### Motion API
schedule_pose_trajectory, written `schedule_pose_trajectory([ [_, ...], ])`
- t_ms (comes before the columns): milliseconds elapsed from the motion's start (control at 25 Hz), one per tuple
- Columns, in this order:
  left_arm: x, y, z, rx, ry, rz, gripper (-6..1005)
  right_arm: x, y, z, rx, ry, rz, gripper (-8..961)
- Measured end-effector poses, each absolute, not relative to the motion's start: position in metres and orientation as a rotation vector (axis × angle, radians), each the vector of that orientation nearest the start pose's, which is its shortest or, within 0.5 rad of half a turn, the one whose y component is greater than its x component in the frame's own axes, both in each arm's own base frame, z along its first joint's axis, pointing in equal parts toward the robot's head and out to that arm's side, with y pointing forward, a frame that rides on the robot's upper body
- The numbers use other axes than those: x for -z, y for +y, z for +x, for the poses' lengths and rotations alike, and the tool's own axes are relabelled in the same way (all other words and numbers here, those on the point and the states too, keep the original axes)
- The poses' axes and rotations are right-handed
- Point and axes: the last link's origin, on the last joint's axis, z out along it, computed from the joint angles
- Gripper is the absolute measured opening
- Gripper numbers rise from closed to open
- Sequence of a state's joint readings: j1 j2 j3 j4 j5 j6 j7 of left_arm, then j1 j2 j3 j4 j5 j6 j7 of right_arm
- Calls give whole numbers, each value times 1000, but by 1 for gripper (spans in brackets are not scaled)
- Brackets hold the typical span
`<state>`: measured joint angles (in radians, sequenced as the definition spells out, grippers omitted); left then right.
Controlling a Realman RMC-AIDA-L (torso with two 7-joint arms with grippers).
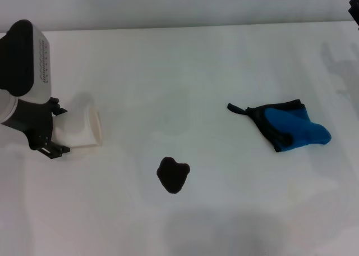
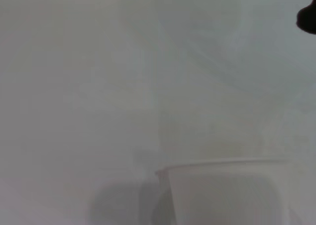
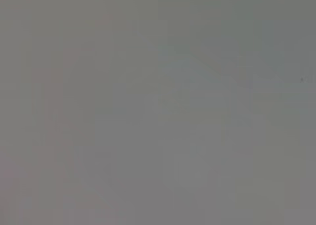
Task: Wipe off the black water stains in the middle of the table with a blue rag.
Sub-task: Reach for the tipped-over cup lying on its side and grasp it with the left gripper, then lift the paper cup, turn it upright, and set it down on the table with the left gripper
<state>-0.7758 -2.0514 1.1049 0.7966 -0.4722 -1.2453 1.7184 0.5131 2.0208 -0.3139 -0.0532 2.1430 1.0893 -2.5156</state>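
The left gripper sits at the table's left edge against a white paper cup lying on its side; its jaws are open. The black water stains lie centre-front, unwiped. The blue rag lies well apart to the right, ungrasped. The right gripper barely shows at the far right corner, jaws unseen. Judged step: pre-grasp. Next move requires seizing the rag.

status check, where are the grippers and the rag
Left gripper at white cup, fingers open; right arm barely in view. Blue rag untouched right of black stain. Nothing between them.
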Motion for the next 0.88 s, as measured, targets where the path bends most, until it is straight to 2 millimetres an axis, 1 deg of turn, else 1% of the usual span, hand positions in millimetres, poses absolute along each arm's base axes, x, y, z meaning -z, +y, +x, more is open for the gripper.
schedule_pose_trajectory([
  [400,18,402,-251,-634,128,-2803,873,-49,355,368,-866,858,-1359,843],
  [680,19,404,-247,-530,48,-2793,873,-48,354,368,-867,859,-1358,843],
  [880,21,403,-250,-507,-1,-2782,871,-46,355,366,-874,862,-1364,843],
])
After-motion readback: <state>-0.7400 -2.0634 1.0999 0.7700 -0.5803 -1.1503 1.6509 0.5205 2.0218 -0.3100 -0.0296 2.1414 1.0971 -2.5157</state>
